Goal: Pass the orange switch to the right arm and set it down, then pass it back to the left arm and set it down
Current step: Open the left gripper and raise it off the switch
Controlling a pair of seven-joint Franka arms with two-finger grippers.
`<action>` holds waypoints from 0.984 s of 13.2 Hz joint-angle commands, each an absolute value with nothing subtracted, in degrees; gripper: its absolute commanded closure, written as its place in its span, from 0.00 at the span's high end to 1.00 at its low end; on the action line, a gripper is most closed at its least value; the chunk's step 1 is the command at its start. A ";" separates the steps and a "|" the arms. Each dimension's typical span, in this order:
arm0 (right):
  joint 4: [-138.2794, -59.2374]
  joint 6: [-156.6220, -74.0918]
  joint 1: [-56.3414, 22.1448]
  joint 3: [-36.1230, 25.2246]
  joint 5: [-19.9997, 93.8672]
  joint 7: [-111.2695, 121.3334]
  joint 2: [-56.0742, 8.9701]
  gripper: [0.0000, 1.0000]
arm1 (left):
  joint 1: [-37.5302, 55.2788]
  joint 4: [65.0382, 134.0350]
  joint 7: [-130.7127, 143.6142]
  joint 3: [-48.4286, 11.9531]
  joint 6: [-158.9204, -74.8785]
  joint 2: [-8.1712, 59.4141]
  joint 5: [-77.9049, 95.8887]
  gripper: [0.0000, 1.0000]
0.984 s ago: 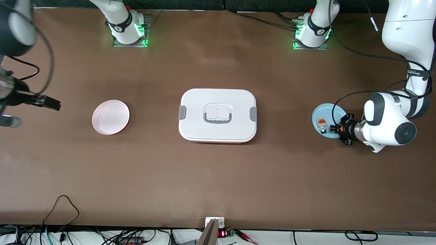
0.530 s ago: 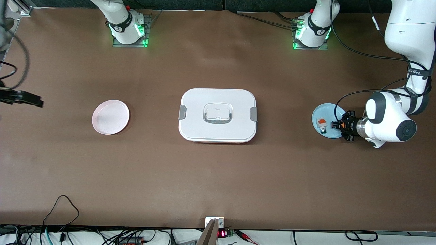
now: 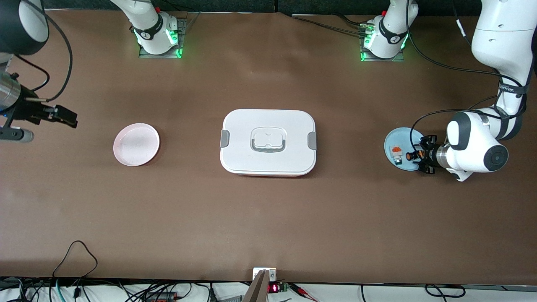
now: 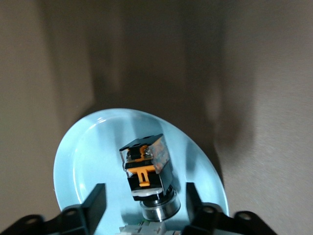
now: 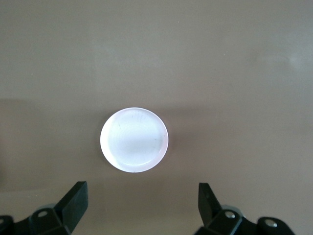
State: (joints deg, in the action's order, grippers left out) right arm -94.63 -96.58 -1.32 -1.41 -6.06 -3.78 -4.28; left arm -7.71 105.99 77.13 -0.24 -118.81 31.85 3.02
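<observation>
Since the earlier frames the right arm has swung back into sight at its end of the bench, and the left end effector [image 3: 413, 156] has loosened where it was clamped tight, with little other change at the blue plate [image 3: 392, 138]. Its fingers [image 4: 96, 200] now stand apart, one on each side of the part below the wrist camera, not pressing on it. The orange switch [image 3: 406, 156] lies on the blue plate at the left arm's end of the bench, at the plate's edge nearest that end effector. A small white-grey block [image 3: 395, 151] with an orange top lies on the same plate, just beside the switch. The white box [image 3: 268, 141] sits lidded at mid-bench, between the blue plate and a pink plate [image 3: 136, 144]. The right end effector [image 3: 63, 116] hangs released, jaws spread wide, over bare bench, with the pink plate near it.
</observation>
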 commanded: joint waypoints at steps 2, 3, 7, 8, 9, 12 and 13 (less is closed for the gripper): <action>-98.79 -98.53 -0.44 -1.93 -1.87 -2.47 -0.97 1.00 | -9.58 100.83 65.79 -0.96 -113.31 27.96 2.37 1.00; -98.70 -98.53 -0.18 -1.93 -1.32 -1.76 -1.05 1.00 | -9.58 99.59 59.91 -1.31 -112.16 26.38 2.55 1.00; -96.43 -97.38 0.18 -3.77 -1.24 7.44 -1.84 1.00 | -9.32 99.14 33.99 -3.16 -110.31 18.48 2.72 1.00; -95.28 -96.69 0.09 -3.78 -1.23 7.04 -1.67 1.00 | -9.23 99.14 27.66 -3.16 -110.22 16.46 2.72 1.00; -94.32 -95.20 0.09 -3.78 -1.32 2.68 -1.67 1.00 | -9.23 99.31 23.60 -3.16 -110.04 14.17 3.42 1.00; -92.37 -94.84 0.09 -3.78 -1.67 -1.96 -3.16 1.00 | -9.05 98.53 21.18 -3.25 -107.14 9.68 4.31 1.00; -92.29 -94.75 0.17 -3.87 -1.32 1.29 -2.90 1.00 | -8.79 97.31 20.83 -3.51 -105.75 8.97 4.31 1.00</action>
